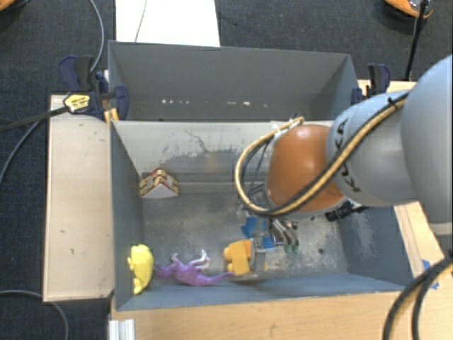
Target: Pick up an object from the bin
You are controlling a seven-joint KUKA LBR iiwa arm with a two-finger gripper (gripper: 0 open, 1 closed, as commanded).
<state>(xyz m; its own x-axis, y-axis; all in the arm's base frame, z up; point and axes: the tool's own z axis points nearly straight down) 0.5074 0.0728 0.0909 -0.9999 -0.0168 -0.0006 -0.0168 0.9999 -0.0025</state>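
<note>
**Gripper low by the bin's near wall, next to an orange-yellow block**

The gripper hangs below the arm's orange cover, down close to the floor of the grey bin, about midway along its near wall. Whether it is clenched or released cannot be told from this angle. An orange-yellow block lies just beside it, on the side towards the bin's left wall, and it is unclear whether the two touch. A purple lizard-like toy stretches along the near wall, one end reaching the block. A yellow toy sits in the near left corner. A small wedge with a red and white pattern rests by the left wall, well apart from the gripper
</note>
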